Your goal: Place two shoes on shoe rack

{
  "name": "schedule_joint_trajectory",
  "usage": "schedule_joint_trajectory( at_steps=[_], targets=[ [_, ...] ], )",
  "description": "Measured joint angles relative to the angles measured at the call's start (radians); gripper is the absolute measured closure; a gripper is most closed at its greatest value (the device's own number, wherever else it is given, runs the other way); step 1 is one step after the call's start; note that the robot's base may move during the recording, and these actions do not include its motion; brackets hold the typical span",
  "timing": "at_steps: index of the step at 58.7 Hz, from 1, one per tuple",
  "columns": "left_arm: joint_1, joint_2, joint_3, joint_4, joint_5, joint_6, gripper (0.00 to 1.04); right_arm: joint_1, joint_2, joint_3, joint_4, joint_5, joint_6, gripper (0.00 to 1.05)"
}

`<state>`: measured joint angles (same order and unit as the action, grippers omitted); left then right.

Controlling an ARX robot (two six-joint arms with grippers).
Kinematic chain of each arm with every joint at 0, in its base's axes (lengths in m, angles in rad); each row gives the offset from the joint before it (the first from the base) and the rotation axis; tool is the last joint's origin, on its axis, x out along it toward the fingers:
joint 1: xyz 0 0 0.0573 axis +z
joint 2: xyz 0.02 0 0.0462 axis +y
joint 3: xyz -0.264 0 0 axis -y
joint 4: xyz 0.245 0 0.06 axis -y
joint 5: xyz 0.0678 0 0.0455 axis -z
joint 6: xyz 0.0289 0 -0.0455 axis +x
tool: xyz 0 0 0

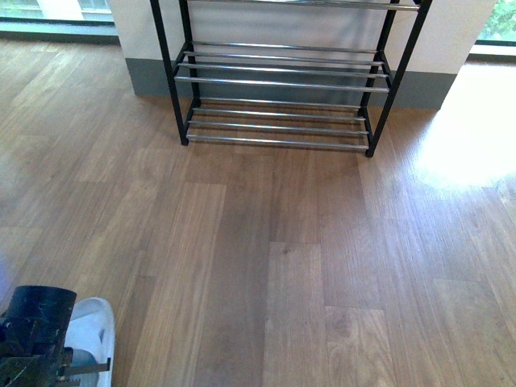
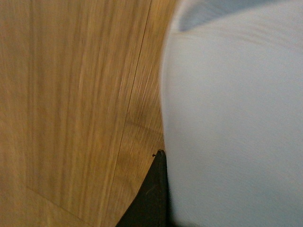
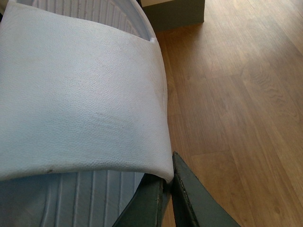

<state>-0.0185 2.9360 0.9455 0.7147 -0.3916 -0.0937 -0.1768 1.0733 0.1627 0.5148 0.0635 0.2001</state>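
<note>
The right gripper jaws are pinching a white ridged rubber slide by its strap for carrying. The left gripper is meeting the other white slide, and I cannot tell how its jaws stand. The black-framed chrome shoe rack is standing well apart.

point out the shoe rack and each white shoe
shoe rack (image 1: 282,84): front view, a chrome bar
shoe by left arm (image 1: 97,322): front view, white rim
shoe by right arm (image 3: 80,104): right wrist view, wide strap
</note>
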Motion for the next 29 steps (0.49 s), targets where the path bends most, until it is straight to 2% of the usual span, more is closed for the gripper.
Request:
schedule_joint_trajectory(
  at_steps=[7,17,23,29],
  targets=[
    [0.003,-0.089,-0.102,0.151,0.010,0.174,1.03,0.000,0.000,0.000,0.000,0.000,0.000,1.03],
    [0.032,-0.306,-0.296,0.270,0.046,0.370,1.03,0.000,0.000,0.000,0.000,0.000,0.000,1.03],
    [0.041,-0.457,-0.401,0.262,0.071,0.407,1.03,0.000,0.000,0.000,0.000,0.000,0.000,1.03],
    [0.034,-0.705,-0.534,0.172,0.080,0.410,1.03,0.000,0.000,0.000,0.000,0.000,0.000,1.03]
  ],
)
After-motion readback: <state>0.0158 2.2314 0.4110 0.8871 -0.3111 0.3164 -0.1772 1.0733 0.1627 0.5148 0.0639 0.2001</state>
